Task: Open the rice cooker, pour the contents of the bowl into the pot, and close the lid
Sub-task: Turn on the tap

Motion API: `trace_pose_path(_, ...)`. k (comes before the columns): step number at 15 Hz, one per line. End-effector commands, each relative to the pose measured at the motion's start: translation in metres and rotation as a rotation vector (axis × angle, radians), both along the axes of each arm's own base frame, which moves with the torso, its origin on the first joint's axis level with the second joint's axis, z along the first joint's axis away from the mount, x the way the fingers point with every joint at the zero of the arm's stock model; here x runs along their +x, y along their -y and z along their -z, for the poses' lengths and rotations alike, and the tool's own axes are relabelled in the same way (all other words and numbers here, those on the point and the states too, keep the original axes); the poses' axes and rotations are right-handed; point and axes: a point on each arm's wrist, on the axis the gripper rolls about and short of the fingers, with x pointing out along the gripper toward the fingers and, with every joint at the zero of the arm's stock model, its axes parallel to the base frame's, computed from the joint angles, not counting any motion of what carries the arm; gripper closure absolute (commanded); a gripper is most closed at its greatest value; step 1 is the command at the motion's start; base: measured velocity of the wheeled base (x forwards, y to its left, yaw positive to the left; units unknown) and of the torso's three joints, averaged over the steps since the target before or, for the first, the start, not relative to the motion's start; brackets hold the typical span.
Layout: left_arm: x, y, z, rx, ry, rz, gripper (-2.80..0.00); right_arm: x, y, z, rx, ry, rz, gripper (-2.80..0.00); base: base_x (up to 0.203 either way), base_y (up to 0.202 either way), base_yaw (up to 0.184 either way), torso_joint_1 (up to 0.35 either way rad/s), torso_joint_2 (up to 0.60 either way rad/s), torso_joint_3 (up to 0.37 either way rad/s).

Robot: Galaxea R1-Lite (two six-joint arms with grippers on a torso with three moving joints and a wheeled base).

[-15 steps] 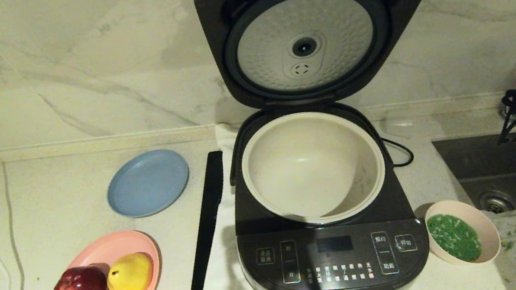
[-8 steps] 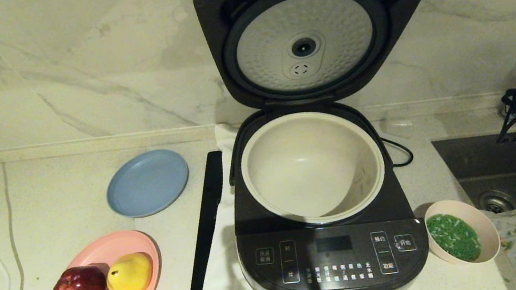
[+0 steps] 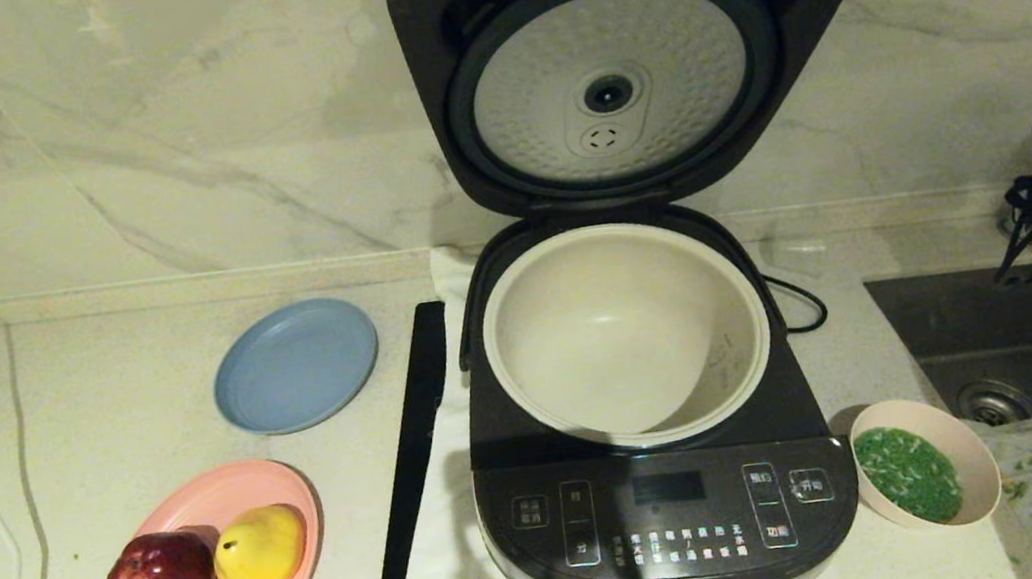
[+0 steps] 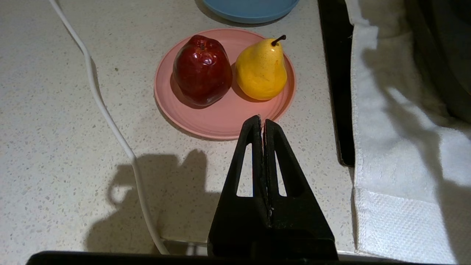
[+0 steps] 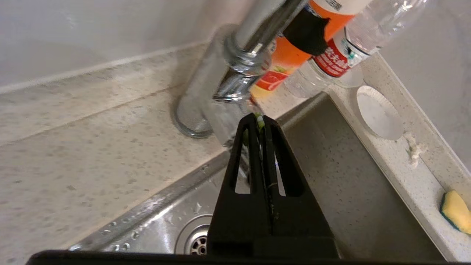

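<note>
Both grippers are pressed shut on nothing: the left gripper (image 4: 262, 123) above the worktop (image 4: 55, 147), the right gripper (image 5: 258, 121) over the sink. The small pale pink-cream bowl (image 3: 972, 442) beside the open dark grey rice cooker (image 3: 670, 520) should be gripped by its rim and kept level.

The head camera looks down from above on the open rice cooker (image 3: 654, 411) and counter (image 3: 116, 386). The left wrist camera sits close behind its gripper (image 4: 262, 123), sharing the pink plate (image 4: 220, 121). The right wrist camera faces the sink (image 5: 331, 176).

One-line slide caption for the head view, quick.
Dark grey rice cooker with lid raised, cream-white pot empty, small pink-cream bowl of green grains waiting beside it.
</note>
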Motion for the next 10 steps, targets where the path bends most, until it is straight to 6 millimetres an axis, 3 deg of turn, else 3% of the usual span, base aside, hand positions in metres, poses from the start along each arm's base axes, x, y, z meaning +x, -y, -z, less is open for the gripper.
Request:
trace_pose_path(1,0.000,0.000,0.000,0.000,0.001,0.000,0.00,-0.001,0.003,-0.001,-0.002,0.004,0.008,0.00,0.000,0.000,0.000,0.000,0.00,0.000)
trace_pose_path(10,0.000,0.000,0.000,0.000,0.001,0.000,0.00,-0.008,0.001,0.013,0.013,-0.027,0.013,0.00,0.000,0.000,0.000,0.000,0.00,0.000)
